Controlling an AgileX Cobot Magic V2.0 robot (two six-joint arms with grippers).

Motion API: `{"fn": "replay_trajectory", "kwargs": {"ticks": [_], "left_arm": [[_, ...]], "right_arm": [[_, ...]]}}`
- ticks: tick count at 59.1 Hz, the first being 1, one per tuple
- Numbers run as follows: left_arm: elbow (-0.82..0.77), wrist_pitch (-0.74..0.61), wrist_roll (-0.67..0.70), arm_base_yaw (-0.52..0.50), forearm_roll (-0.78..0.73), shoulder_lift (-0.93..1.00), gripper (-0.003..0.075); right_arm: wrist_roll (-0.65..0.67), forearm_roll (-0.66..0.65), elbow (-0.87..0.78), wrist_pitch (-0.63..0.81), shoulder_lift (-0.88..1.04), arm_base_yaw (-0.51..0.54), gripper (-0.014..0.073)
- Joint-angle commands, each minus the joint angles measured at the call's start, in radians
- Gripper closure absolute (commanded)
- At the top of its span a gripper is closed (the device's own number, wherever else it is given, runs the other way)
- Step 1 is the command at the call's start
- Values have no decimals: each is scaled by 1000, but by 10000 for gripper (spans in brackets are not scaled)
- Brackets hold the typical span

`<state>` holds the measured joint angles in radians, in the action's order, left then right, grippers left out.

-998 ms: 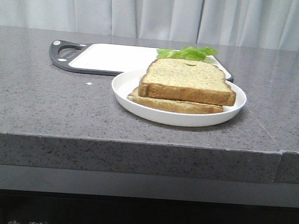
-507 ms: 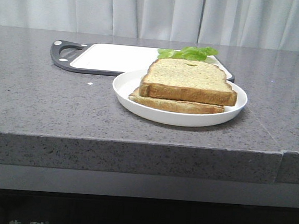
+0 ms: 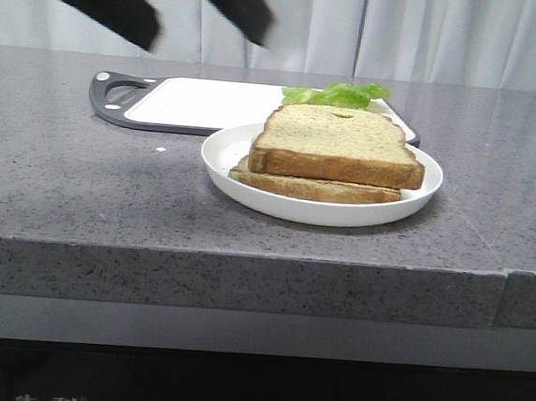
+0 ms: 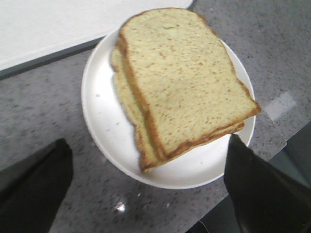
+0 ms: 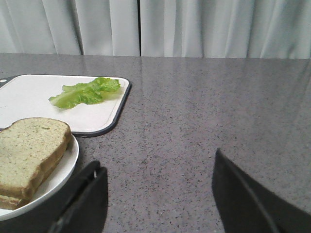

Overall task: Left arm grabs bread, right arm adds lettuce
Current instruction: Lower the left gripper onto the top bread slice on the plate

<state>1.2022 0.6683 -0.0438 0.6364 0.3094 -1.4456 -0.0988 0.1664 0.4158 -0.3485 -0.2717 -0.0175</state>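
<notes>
The bread (image 3: 338, 146) is a thick tan slice with a notch in its top edge. It lies on a thinner slice (image 3: 316, 188) on a white plate (image 3: 225, 155). The lettuce (image 3: 338, 94) lies on the white cutting board (image 3: 202, 101) behind the plate. My left gripper (image 3: 203, 35) is blurred, open and empty, high above the table to the left of the plate. In the left wrist view the left gripper (image 4: 146, 141) is open above the near edge of the bread (image 4: 184, 82). My right gripper (image 5: 156, 160) is open and empty over bare counter, beside the plate (image 5: 63, 170); the lettuce (image 5: 85, 92) lies farther off.
The grey stone counter has a front edge (image 3: 244, 255) close to the plate and a seam at the right (image 3: 506, 274). The cutting board has a dark handle (image 3: 113, 93) at its left end. A pale curtain (image 3: 433, 37) hangs behind.
My left gripper has come into the front view at the top left, blurred by motion. The bread, plate and lettuce have not moved.
</notes>
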Motion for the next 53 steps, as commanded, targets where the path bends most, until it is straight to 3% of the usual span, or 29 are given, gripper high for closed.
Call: {"fn": "replay_trajectory", "kwargs": {"ticks": [1,17,53], "left_arm": [[128,-2,11,37,20,-78,103],[273,20,11,58,22,-251,104],[283,2,11,58,50,-324,104]], "right_arm": [[-9,-8,38,68,-17,5,110],[-9,-8,38,67,-17,5,110],[-9,-8,38,62,-17,5,110]]}}
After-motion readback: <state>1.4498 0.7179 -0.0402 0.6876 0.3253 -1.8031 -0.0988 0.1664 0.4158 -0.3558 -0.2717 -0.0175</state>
